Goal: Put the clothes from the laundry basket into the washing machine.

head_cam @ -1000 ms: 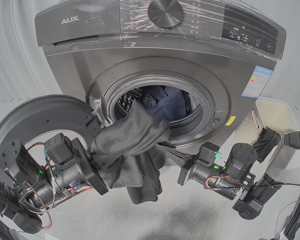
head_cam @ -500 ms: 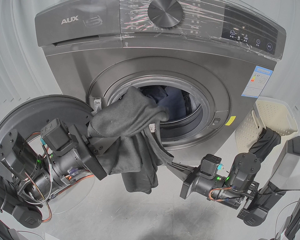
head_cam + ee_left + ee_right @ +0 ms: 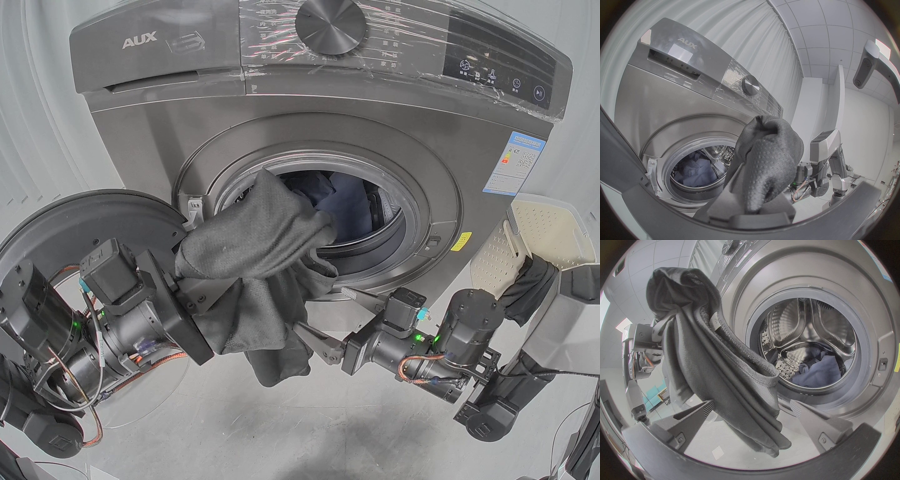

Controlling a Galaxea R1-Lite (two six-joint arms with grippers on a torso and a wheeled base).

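Note:
A dark grey garment (image 3: pixel 250 237) is bunched over my left gripper (image 3: pixel 190 284), which is shut on it in front of the washing machine's open drum (image 3: pixel 375 231). One end is held up in front of the drum and the rest hangs down toward the floor. My right gripper (image 3: pixel 320 309) is open, its two fingers on either side of the hanging part (image 3: pixel 734 390), just below the drum opening. Blue clothes (image 3: pixel 344 206) lie inside the drum (image 3: pixel 812 343). The cream laundry basket (image 3: pixel 550 237) stands at the right with a dark cloth (image 3: pixel 531 281) hanging over its edge.
The round machine door (image 3: pixel 81 231) stands swung open at the left, behind my left arm. Bare grey floor (image 3: pixel 312 431) lies in front of the machine. White curtains (image 3: pixel 37 125) hang to the left.
My left gripper stayed shut on the garment in front of the drum. My right gripper dropped back, then came up and to the left, and now stands open around the hanging cloth.

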